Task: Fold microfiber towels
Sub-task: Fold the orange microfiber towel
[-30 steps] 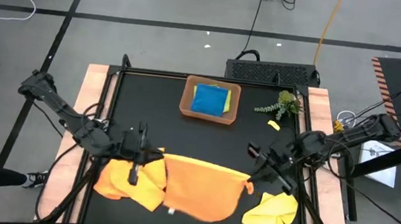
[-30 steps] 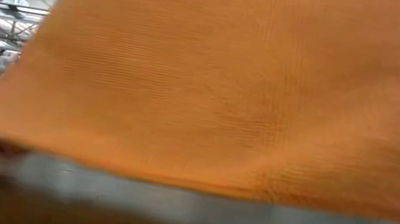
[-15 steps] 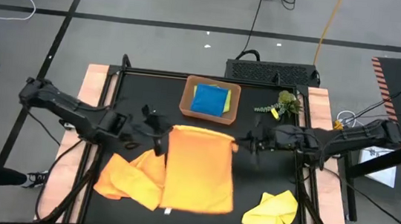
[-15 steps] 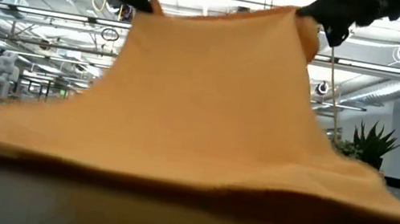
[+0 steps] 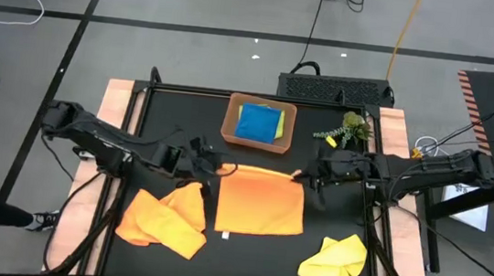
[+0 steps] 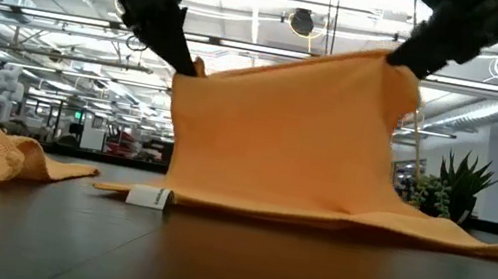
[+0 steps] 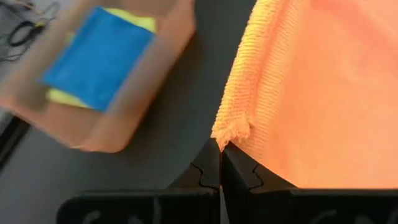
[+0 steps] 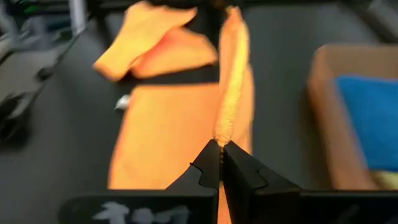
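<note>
Orange towel [image 5: 260,204] sits mid-table, just near of the brown tray [image 5: 230,122]. Far edge lifted, near part flat on the black table [image 5: 176,117]. Left gripper [image 5: 217,166] pinches the far-left corner, jaws closed on the cloth. Right gripper [image 5: 300,175] pinches the far-right corner, jaws closed on it too. Low view shows what the top-down one hides: the towel [image 6: 280,135] hangs as a raised sheet from both grippers, its lower part spread on the table, with a small white tag [image 6: 149,197] at its near left corner. Left wrist view shows the frayed corner clamped right at the fingertips [image 7: 211,171]. Right wrist view shows the towel edge [image 8: 230,93] running away from its closed fingertips [image 8: 235,169].

Second orange towel [image 5: 165,221] crumpled near left. Yellow towel [image 5: 335,260] bunched near right. Blue towel [image 5: 259,123] folded in the tray; the left wrist view shows a yellow-green one [image 7: 62,98] under it. Plant sprig [image 5: 344,130] far right of the tray.
</note>
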You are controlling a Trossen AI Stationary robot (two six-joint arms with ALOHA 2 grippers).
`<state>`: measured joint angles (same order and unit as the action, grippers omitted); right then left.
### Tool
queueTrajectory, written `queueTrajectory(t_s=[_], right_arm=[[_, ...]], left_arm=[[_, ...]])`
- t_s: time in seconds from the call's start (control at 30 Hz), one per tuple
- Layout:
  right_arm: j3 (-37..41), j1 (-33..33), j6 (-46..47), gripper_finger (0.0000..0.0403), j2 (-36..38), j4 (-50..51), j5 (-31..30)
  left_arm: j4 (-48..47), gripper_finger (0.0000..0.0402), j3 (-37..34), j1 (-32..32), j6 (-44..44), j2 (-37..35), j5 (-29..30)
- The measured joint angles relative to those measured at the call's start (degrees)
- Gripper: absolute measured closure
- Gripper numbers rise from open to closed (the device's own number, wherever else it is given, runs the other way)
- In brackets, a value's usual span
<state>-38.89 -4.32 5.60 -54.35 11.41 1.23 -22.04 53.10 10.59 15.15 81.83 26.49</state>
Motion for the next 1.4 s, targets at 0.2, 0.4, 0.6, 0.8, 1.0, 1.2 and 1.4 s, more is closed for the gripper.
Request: queueTrajectory(t_s=[0.2, 0.4, 0.6, 0.8, 1.0, 1.2, 1.4], right_arm=[[2.16, -2.37, 1.86, 0.0403, -0.04, 2.14, 6.37], [9.89, -5.38, 7.65, 0.0403, -1.99, -7.29, 11.11], [16.52, -8.89, 12.14, 0.0403, -3.65, -21.83, 12.72], [19.12, -12.02, 13.32, 0.0403, -3.65, -27.23, 12.39], [19.41, -14.35, 13.5, 0.0403, -3.79, -28.0, 8.08], [19.41, -15.74, 13.7, 0.0388, -7.24, -31.92, 7.7], [19.41, -15.83, 13.64, 0.0377, -12.45, -33.66, 7.78]], left_arm=[[6.19, 0.04, -0.01, 3.54, -3.83, 6.99, -4.59], [9.71, 0.04, 0.0, 6.91, -5.47, 10.94, -6.07], [9.66, 0.04, -0.01, 8.45, -5.53, 9.17, -4.7], [9.79, 0.04, 0.0, 9.84, -7.3, 8.43, -4.55], [9.64, 0.04, 0.0, 11.05, -7.64, 9.74, -5.71], [9.71, 0.04, 0.0, 11.93, -8.07, 9.72, -5.56], [9.54, 0.0399, 0.0, 12.33, -8.99, 9.72, -5.51]])
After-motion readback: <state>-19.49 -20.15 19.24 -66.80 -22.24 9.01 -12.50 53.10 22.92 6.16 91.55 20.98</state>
